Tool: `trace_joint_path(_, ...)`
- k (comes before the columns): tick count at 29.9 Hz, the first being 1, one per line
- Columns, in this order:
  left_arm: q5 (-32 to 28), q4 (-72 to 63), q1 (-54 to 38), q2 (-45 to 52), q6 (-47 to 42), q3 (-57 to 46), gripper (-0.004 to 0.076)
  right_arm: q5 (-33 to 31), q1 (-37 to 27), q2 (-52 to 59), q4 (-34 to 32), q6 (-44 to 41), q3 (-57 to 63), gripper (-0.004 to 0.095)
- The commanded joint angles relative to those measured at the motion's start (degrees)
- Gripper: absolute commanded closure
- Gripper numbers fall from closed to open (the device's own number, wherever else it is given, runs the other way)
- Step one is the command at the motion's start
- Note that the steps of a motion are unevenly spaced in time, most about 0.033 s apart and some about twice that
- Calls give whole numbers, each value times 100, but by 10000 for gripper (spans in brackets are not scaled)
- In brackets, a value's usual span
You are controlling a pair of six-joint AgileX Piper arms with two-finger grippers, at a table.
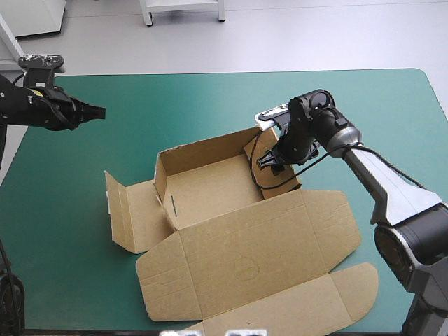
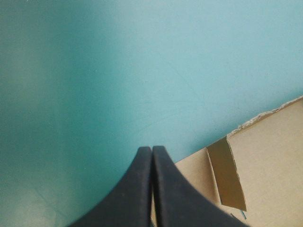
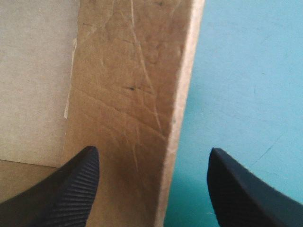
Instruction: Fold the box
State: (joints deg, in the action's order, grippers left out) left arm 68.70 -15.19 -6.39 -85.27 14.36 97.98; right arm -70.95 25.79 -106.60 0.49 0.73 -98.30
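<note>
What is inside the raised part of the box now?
Only its bare brown floor shows inside the box. The right claw, open astride the right wall, hides the corner beneath it.

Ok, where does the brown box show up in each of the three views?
High view: the box lies mid-table, tray walls raised, lid flat toward the near edge.
Left wrist view: part of it lies ahead of and beside the shut left end effector.
Right wrist view: one raised wall stands inside the open right end effector.
Shared landmark: the teal-green cover.

Lab-like room: teal-green table cover [image 1: 175,98], bare grey floor [image 1: 315,35].
</note>
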Motion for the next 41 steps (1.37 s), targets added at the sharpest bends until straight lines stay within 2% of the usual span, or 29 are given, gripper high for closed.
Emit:
trace_joint_path(1,-237,-167,-4,192,6,179,732,-5,-21,168,24,5,-114,305)
trace_joint_path(4,-228,-167,-4,192,6,179,732,84,-21,69,11,27,-114,335)
trace_joint_path(7,-186,-167,-4,192,6,179,732,98,-21,32,3,41,-114,438)
trace_joint_path(8,-176,-167,-4,192,6,179,732,72,-21,32,3,41,-114,511)
trace_joint_path(12,-145,-167,-4,192,6,179,732,-11,-21,32,-183,61,-114,926)
trace_joint_path(16,-77,-167,-4,192,6,179,732,-46,-60,32,-440,47,-185,909)
trace_joint_path(20,-90,-167,-4,181,19,168,732,-46,-315,43,-413,47,-603,910)
trace_joint_path(29,-93,-649,-104,-223,206,158,732,-46,-1725,515,645,332,-1442,910)
trace_joint_path(34,-124,-1559,-401,-671,663,158,732,-46,-2648,938,1674,607,-1439,910)
trace_joint_path(41,-410,-2846,-595,-1246,1647,-159,732,-46,-3244,1545,2264,813,-1439,910)
